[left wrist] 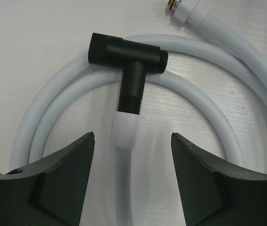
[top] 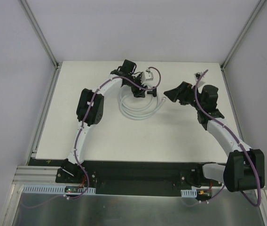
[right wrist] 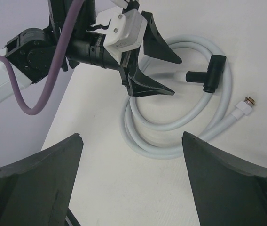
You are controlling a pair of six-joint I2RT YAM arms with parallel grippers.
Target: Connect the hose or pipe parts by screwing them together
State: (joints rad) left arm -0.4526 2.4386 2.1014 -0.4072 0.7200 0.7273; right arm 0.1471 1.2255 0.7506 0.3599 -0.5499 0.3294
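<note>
The white hose (top: 133,112) lies coiled on the table. In the left wrist view, one white end collar (left wrist: 124,132) meets the threaded stem of the black T-shaped connector (left wrist: 126,54); how far it is screwed in I cannot tell. The hose's other end fitting (left wrist: 183,8), brass-tipped, lies loose at the top right. My left gripper (left wrist: 132,135) is open just above the table, its fingers either side of the hose below the collar and touching nothing. My right gripper (right wrist: 132,136) is open and empty, right of the coil (right wrist: 171,141), the connector (right wrist: 209,75) and the loose fitting (right wrist: 245,104).
The left wrist's white camera block (right wrist: 124,28) and purple cable (right wrist: 53,61) hang over the coil's far side. The white table (top: 100,136) ends at metal frame posts at both back corners. The right arm (top: 218,125) curves in along the right side.
</note>
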